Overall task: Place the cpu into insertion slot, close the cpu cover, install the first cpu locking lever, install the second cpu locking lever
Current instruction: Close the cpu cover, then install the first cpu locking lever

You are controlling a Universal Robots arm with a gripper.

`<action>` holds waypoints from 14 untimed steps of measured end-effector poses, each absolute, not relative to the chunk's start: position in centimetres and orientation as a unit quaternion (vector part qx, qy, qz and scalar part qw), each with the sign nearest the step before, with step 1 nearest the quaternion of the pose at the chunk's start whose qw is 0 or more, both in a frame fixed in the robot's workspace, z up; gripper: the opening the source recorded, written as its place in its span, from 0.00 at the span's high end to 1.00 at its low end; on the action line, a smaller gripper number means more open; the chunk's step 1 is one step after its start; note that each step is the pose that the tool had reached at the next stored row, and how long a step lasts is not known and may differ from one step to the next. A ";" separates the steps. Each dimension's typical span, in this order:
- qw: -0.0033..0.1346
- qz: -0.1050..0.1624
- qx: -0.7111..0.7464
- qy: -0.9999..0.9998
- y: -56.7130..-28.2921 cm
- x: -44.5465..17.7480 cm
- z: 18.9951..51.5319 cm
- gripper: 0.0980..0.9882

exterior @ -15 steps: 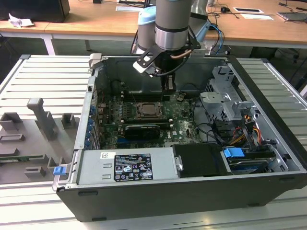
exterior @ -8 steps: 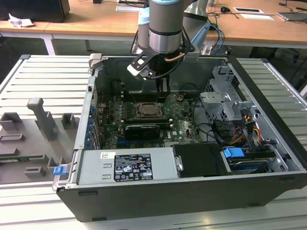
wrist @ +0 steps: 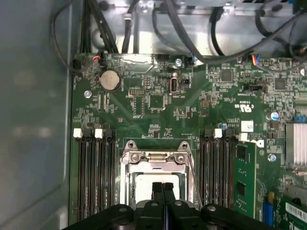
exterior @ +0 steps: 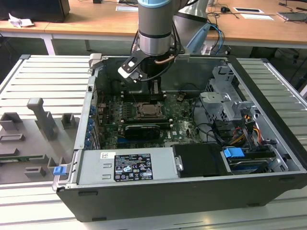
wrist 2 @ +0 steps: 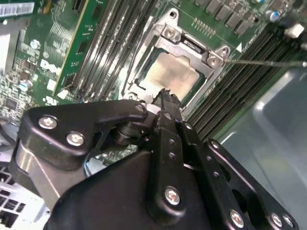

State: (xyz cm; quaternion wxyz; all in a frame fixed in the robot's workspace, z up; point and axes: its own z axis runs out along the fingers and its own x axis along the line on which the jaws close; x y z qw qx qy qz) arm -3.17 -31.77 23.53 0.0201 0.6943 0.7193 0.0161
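Observation:
The cpu [wrist 2: 170, 72] has a pale metal top and lies in the insertion slot [exterior: 148, 111] on the green motherboard. The cpu cover [wrist 2: 189, 45], a silver frame, lies flat around the cpu [wrist: 144, 184], and its hinge end [wrist: 156, 155] also shows. A thin wire locking lever [wrist 2: 264, 62] sticks out from one socket corner over the memory slots. In the first wrist view a lever [wrist: 194, 175] runs along the socket's side. My gripper [wrist: 163, 188] hangs just above the chip's edge, its black fingers pressed together with nothing between them. It also appears in the second wrist view [wrist 2: 165, 93] and the exterior view [exterior: 154, 91].
Long black memory slots [wrist: 93, 172] flank the socket on both sides. A black graphics card [exterior: 139, 129] lies just in front of the socket, and a power supply [exterior: 127, 165] fills the case front. A drive cage [exterior: 225, 103] and cables stand at the exterior view's right.

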 end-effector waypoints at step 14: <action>0.020 0.016 0.685 0.728 -31.8 -4.0 23.4 0.99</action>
